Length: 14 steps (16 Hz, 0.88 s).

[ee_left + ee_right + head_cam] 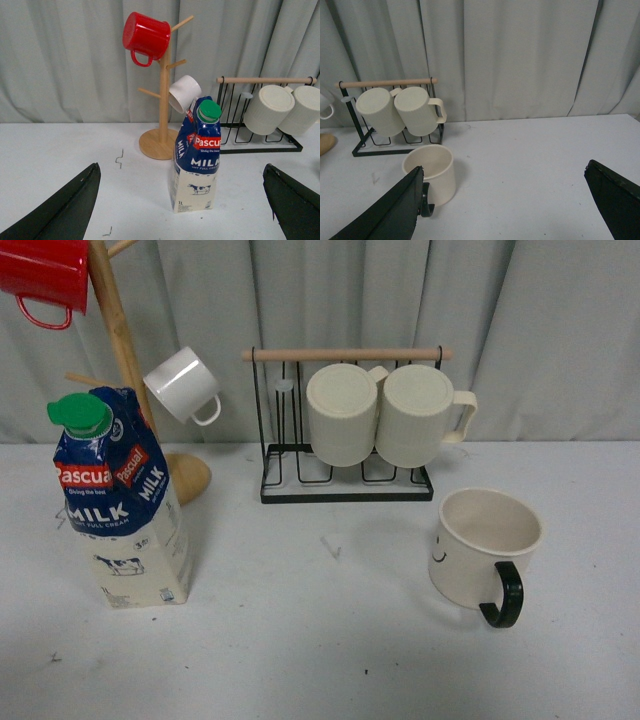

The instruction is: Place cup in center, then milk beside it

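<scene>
The cup (480, 545), a wide cream mug with a black handle and a small smiley face, stands upright on the right of the white table; it also shows in the right wrist view (432, 172). The milk (120, 505), a tall blue and cream carton with a green cap, stands upright on the left; it also shows in the left wrist view (196, 157). My left gripper (182, 205) is open, well short of the carton. My right gripper (505, 205) is open, the cup beside one finger (390, 212). Neither arm shows in the front view.
A black wire rack (345, 485) with a wooden bar holds two ribbed cream mugs (385, 415) at the back centre. A wooden mug tree (120, 330) at the back left carries a red mug (45, 275) and a small white mug (182, 385). Grey curtains hang behind.
</scene>
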{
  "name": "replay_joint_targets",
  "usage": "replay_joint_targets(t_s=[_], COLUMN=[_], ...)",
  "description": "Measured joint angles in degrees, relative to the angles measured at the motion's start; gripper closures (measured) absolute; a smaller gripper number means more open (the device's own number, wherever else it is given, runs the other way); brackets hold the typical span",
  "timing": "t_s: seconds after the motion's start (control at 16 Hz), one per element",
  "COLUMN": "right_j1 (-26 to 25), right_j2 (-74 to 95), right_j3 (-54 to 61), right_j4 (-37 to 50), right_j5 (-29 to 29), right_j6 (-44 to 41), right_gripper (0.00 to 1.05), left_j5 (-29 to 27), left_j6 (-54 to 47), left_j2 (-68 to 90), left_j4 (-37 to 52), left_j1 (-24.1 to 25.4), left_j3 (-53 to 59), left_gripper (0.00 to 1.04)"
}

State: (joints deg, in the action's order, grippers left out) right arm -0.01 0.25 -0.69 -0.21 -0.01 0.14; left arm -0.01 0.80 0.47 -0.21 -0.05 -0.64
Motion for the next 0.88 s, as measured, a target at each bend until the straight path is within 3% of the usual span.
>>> replay_joint_targets(t_s=[0.88], right_j1=[0.0], right_j2=[0.0], right_j3=[0.0], right_j4=[0.0], right_j5=[0.0], right_j6=[0.0], right_gripper=[0.06], left_j5=[0.0], left_j6=[0.0], left_j2=[0.0], left_j4=[0.0], left_j1=[0.0], left_j3=[0.0], left_gripper=[0.07])
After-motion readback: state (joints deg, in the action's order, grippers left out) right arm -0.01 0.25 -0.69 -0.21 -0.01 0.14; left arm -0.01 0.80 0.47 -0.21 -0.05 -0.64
